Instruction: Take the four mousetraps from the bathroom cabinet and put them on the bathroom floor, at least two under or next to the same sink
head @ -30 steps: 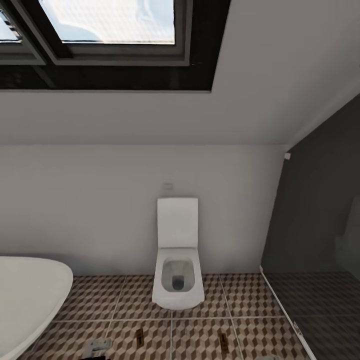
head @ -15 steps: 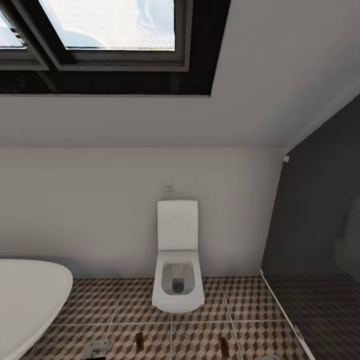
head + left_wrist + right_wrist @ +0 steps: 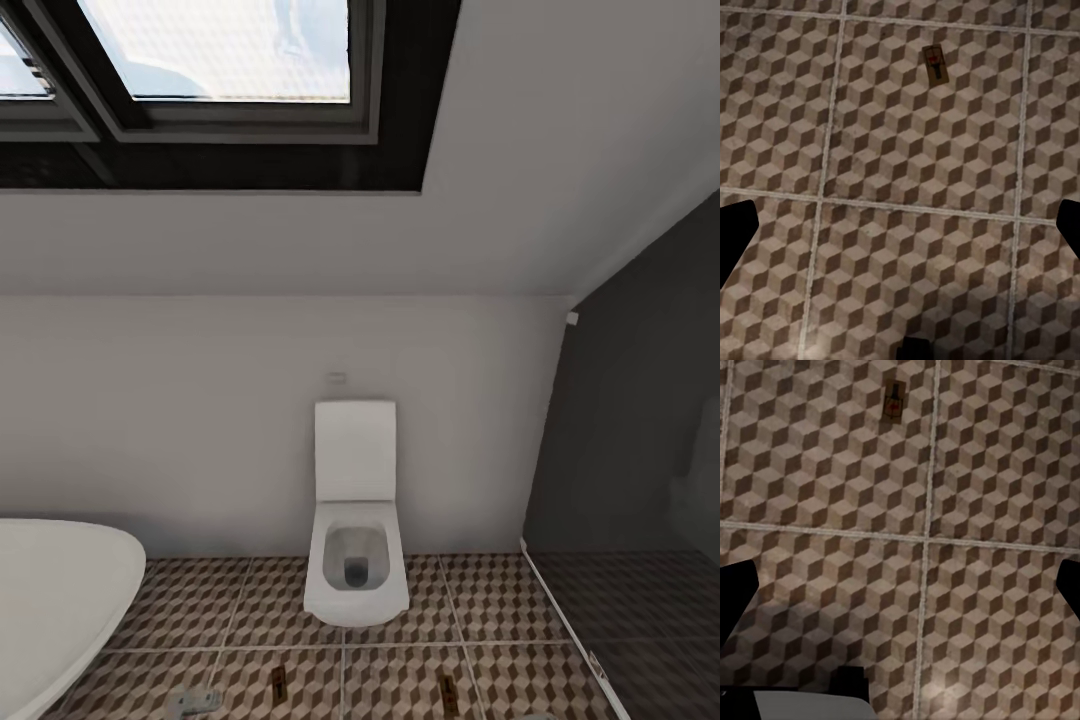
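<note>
The bathroom floor (image 3: 400,680) carries 2 mousetraps (image 3: 279,688), both lying flat near the toilet (image 3: 356,560). Judged light, stiff and thin: grip the board's long edges. Both grippers' fingers (image 3: 735,236) spread wide, empty.

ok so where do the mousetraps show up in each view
head view: two on the bathroom floor at the bottom edge, left mousetrap and right mousetrap, both nearer the camera than the toilet.
left wrist view: one mousetrap on a tile; which of the two, cannot tell.
right wrist view: one mousetrap near a grout line; likewise unclear.
shared landmark: that floor's cube pattern and pale grout.
</note>
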`<state>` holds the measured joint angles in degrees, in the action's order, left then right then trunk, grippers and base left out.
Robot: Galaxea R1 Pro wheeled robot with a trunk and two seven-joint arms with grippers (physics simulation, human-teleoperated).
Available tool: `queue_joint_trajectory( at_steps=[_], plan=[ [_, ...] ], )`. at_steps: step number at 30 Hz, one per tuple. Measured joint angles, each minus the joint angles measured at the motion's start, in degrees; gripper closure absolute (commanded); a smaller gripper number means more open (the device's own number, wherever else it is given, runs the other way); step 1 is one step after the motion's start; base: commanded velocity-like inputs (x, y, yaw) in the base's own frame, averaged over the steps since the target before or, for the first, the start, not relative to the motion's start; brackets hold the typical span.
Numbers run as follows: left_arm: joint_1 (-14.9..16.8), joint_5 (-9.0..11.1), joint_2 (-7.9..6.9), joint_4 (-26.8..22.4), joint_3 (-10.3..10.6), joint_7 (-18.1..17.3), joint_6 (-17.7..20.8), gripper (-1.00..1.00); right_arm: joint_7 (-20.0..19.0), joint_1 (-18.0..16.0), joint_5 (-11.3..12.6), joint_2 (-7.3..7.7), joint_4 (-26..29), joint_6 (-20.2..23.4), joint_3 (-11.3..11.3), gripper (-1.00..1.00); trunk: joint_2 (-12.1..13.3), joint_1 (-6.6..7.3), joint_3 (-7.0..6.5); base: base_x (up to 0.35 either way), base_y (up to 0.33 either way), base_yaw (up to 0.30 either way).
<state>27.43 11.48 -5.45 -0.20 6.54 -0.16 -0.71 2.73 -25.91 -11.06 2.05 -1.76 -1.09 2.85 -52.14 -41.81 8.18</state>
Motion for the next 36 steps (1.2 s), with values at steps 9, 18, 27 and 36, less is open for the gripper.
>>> queue_joint_trajectory(
  at_steps=[9, 18, 27, 36],
  plan=[
    [-0.9, 0.0, 0.0, 0.0, 0.0, 0.0, -0.1, -1.0, -0.1, 0.1, 0.2, -0.09, 0.0, 0.1, 0.0, -1.0, 0.0, 0.0, 0.05, 0.0, 0.0, 0.0],
    [-2.5, 0.0, 0.0, 0.0, 0.0, -0.1, -0.1, -1.0, -0.5, 0.1, 0.2, -0.09, 0.0, 0.1, 0.0, -1.0, 0.0, 0.0, 0.7, 0.0, 0.0, 0.0],
    [-3.6, 0.0, 0.0, 0.0, 0.0, -0.1, -0.1, -1.0, -0.6, 0.1, 0.1, -0.1, -0.1, 0.1, 0.0, -1.0, 0.0, 0.0, 1.51, 0.0, 0.0, 0.0],
    [-4.1, 0.0, 0.0, 0.0, 0.0, -0.1, -0.1, -1.0, -0.3, 0.1, 0.2, 0.04, -0.1, 0.1, 0.0, -1.0, 0.0, 0.0, 2.34, 0.0, 0.0, 0.0]
  ],
)
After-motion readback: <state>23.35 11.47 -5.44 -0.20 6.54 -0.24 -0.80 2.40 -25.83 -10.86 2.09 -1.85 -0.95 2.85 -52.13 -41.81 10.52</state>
